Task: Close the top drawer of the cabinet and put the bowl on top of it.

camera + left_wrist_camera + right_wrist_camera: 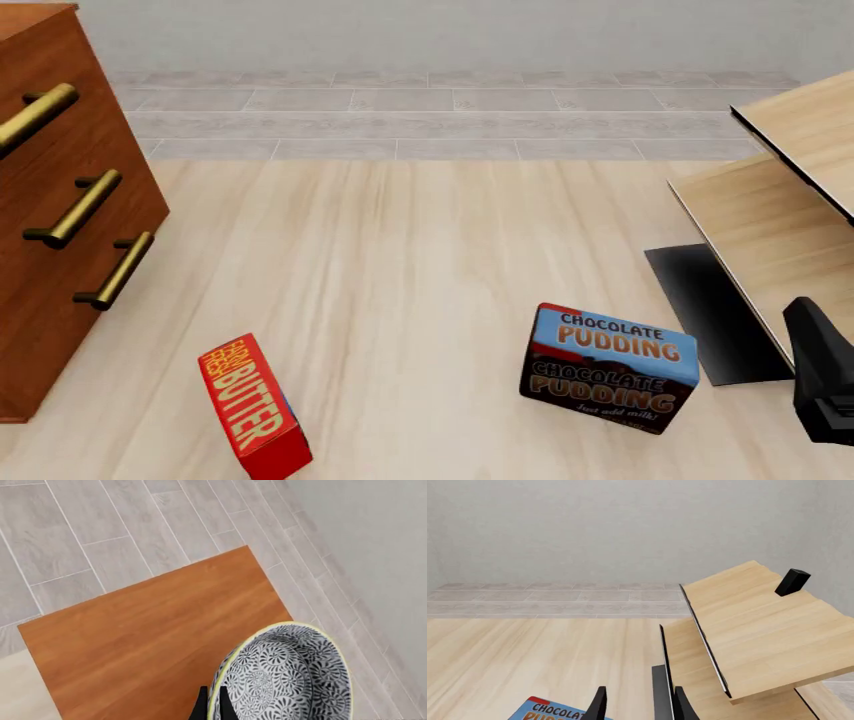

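The cabinet stands at the tabletop's left edge, its top drawer flush with the two lower ones. The left end effector pinches the bowl by its rim above the cabinet's top. Further right stand a butter box and a chocolate pudding box. The right end effector hangs spread beside pale shelving.

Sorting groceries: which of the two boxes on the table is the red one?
The butter box, red with yellow lettering, nearer the cabinet. The chocolate pudding box is blue and brown.
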Action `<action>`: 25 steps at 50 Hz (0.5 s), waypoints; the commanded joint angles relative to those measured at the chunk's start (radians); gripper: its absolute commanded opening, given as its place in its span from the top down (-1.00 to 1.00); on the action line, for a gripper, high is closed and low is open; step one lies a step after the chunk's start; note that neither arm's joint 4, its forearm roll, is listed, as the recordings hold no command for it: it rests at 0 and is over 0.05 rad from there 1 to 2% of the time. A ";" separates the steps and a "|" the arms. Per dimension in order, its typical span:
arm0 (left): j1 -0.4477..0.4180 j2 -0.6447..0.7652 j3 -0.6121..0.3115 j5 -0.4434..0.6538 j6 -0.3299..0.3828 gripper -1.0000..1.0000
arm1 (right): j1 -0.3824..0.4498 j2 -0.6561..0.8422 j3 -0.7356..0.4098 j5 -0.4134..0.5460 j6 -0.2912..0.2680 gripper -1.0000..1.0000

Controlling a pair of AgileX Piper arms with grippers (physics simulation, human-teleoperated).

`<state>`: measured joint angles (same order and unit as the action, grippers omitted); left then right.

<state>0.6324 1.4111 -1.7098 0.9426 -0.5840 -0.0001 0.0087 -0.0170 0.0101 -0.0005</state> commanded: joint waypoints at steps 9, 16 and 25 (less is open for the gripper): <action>-0.021 0.031 0.043 -0.047 0.016 1.00 | 0.000 -0.002 0.004 -0.002 0.000 -1.00; -0.022 0.035 0.075 -0.065 0.028 1.00 | 0.000 -0.002 0.004 -0.002 0.000 -1.00; -0.007 0.044 0.202 -0.191 0.045 1.00 | 0.000 -0.002 0.004 -0.002 0.000 -1.00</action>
<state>0.6256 1.4267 -1.6013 0.8284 -0.5613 0.0000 0.0086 -0.0170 0.0101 -0.0005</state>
